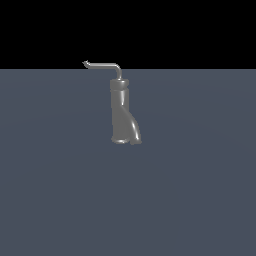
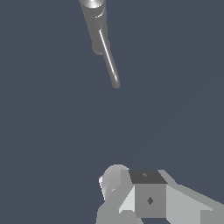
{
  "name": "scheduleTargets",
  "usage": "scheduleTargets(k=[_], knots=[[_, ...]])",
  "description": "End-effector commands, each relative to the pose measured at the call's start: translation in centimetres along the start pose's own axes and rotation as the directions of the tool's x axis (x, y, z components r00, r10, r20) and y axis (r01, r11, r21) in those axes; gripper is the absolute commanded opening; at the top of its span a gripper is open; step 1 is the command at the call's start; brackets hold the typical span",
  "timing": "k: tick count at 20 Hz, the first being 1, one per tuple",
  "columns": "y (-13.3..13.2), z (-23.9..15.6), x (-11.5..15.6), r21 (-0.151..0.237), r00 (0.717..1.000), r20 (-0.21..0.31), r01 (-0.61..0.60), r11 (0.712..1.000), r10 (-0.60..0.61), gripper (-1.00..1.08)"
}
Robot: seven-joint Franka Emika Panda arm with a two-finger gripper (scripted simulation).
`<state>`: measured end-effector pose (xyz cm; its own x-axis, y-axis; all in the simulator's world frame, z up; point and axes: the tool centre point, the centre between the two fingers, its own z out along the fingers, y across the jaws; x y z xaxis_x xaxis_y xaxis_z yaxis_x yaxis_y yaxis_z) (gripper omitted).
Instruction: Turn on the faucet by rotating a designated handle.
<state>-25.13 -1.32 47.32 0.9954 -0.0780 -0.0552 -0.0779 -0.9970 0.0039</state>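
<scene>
Bench point(image 1: 55, 190): a flat, matte slate-blue surface with no visible texture, filling the lower part of the exterior view up to a straight horizon line, above which the background is plain black. Wide bare surface lies on every side of the single fixture that stands on it.

Faucet point(image 1: 121, 112): a small upright tube of grey, glossy metal, standing slightly toward the exterior view's left of centre, well short of the far edge of the bench. Its body is a straight cylinder with a faint collar at the top; it runs straight down to a round base on the bench, and a separate curved branch leaves its side toward the exterior view's right. In the wrist view the faucet point(image 2: 93, 17) appears from above, foreshortened, as a thick cylinder running off the frame edge.

Handle point(image 1: 105, 65): a thin, light-grey rod, far slimmer than the tube. It rises from the top of the faucet, curves over, and runs level toward the exterior view's left, ending in a small hooked tip. In the wrist view the faucet's side branch shows as a bright slender bar projecting beyond the tube, with open bench around its free end.

Tool point(image 2: 114, 183): only pale grey, blocky parts are visible in the wrist view, well apart from the faucet. Its opening cannot be told; nothing is seen in its hold.
</scene>
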Motion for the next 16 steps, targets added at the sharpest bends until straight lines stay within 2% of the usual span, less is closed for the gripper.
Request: scheduleTargets(k=[1, 9, 16], knots=[[-0.1, -0.1, 0.6, 0.005, 1.0, 0.0, -0.017, 1.0, 0.017, -1.0], [-1.1, -0.2, 3.9, 0.033, 0.993, 0.003, -0.122, 0.992, 0.122, -1.0], [-2.5, 0.0, 8.6, 0.06, 0.964, 0.016, -0.267, 0.962, 0.267, -1.0]])
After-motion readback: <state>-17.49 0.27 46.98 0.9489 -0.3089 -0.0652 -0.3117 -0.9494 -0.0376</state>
